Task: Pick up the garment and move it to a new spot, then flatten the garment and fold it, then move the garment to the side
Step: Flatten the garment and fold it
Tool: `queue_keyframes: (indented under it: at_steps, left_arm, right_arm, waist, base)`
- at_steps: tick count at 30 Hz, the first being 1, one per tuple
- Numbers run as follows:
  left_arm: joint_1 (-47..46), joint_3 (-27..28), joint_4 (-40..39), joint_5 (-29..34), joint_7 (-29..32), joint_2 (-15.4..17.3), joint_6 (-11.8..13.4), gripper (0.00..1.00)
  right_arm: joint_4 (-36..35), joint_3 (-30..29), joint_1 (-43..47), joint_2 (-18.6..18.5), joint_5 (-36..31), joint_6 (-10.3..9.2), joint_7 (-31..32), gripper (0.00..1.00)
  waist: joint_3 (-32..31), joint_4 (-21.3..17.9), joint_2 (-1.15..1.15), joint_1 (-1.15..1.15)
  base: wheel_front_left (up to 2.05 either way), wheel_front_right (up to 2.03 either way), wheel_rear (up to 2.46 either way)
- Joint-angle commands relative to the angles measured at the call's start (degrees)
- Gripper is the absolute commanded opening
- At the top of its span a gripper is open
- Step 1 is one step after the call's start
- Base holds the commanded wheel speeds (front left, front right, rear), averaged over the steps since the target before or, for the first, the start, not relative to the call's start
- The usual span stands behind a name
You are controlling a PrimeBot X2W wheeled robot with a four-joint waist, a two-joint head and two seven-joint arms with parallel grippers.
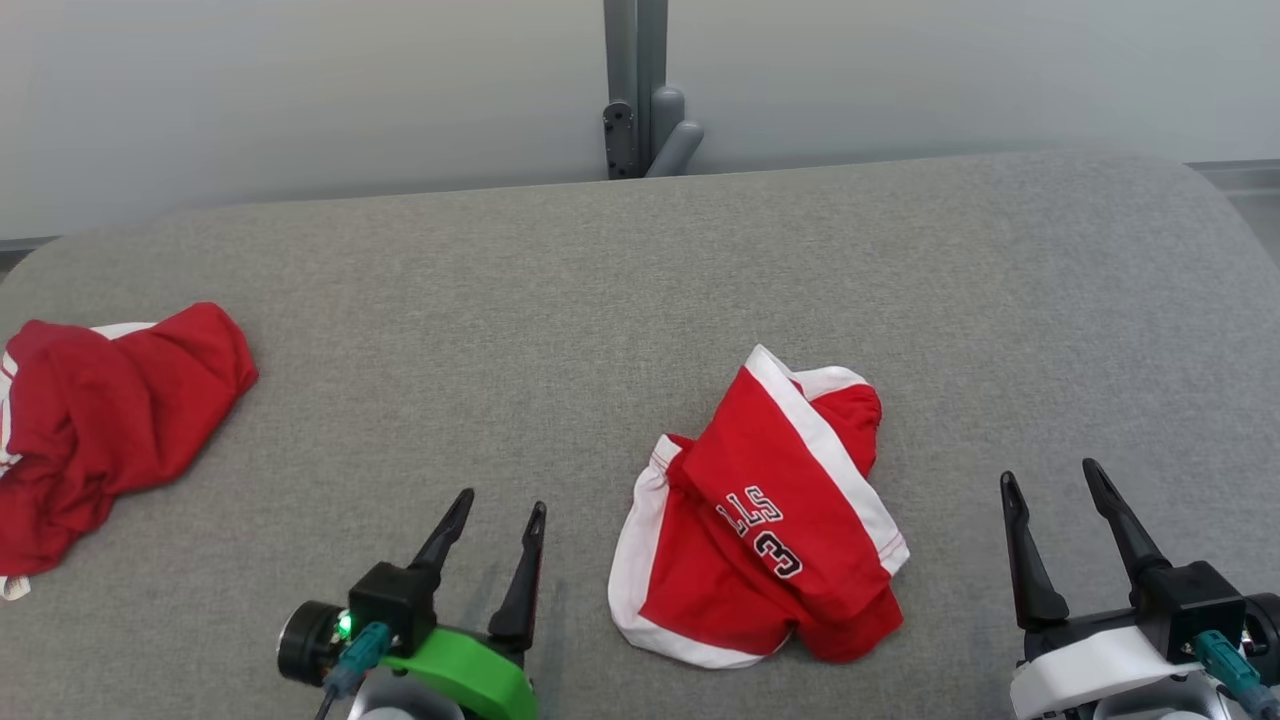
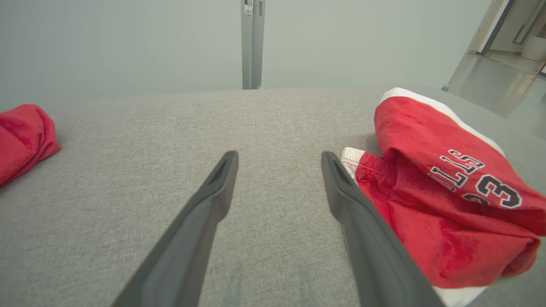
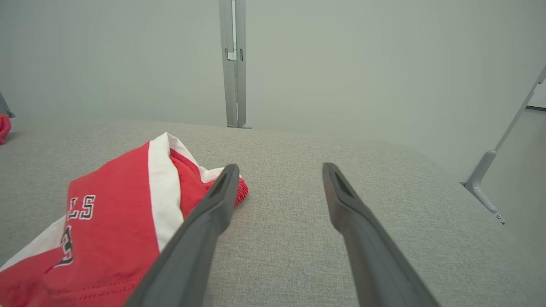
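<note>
Between arms, on worktop (image 1: 600, 300): lettered red garment (image 1: 760, 520), long axis pointing away; left gripper (image 1: 502, 502) slightly nearer than right gripper (image 1: 1049, 472); fingers (image 1: 527, 565) spread, empty.

Left gripper (image 1: 504, 500) — black tapered fingers (image 1: 520, 585), green collar (image 1: 465, 672), teal plug (image 1: 362, 645), lit green LED (image 1: 345, 626); right gripper (image 1: 1048, 470) — white collar (image 1: 1090, 668), teal connector (image 1: 1225, 662).

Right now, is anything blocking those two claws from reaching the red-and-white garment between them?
Nothing visible does. Only bare grey padded surface separates the open left gripper and open right gripper from the garment.
</note>
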Motion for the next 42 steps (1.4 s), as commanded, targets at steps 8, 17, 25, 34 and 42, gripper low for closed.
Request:
queue_keyframes:
  at_steps: [8,17,25,34,42]
  left_arm:
    - [-9.5,-12.0,6.7,-5.2,0.3,0.2,-0.1,1.0]
    - [-14.2,-27.0,4.4,-8.9,4.3,-0.3,-0.1,1.0]
    - [-14.7,-33.3,5.9,-6.7,9.5,-0.2,3.4,1.0]
    - [-16.3,-35.3,12.5,-4.0,10.6,-0.2,6.1,1.0]
    - [-16.1,-35.3,14.5,-6.4,8.7,-0.2,5.8,0.49]
  right_arm:
    - [0.1,0.4,-0.5,0.2,0.7,0.01,-0.2,1.0]
    - [0.0,0.0,-1.9,0.9,1.2,0.01,-0.2,1.0]
    - [0.6,-0.6,-2.8,1.3,2.3,0.01,-0.2,1.0]
    - [1.5,-1.0,-2.9,1.6,3.8,0.01,-0.2,1.0]
    - [2.0,-1.2,-2.4,1.6,4.6,0.01,-0.2,1.0]
  waist:
    - [1.5,-5.9,0.32,0.0]
    - [4.0,-9.6,0.32,0.0]
    - [5.7,-11.9,0.32,0.0]
    - [6.2,-12.8,0.32,0.0]
    - [5.3,-12.7,0.32,0.0]
  base:
    - [0.0,0.0,0.0]
    - [0.0,0.0,0.0]
    - [0.0,0.0,0.0]
    - [0.0,0.0,0.0]
    - [0.0,0.0,0.0]
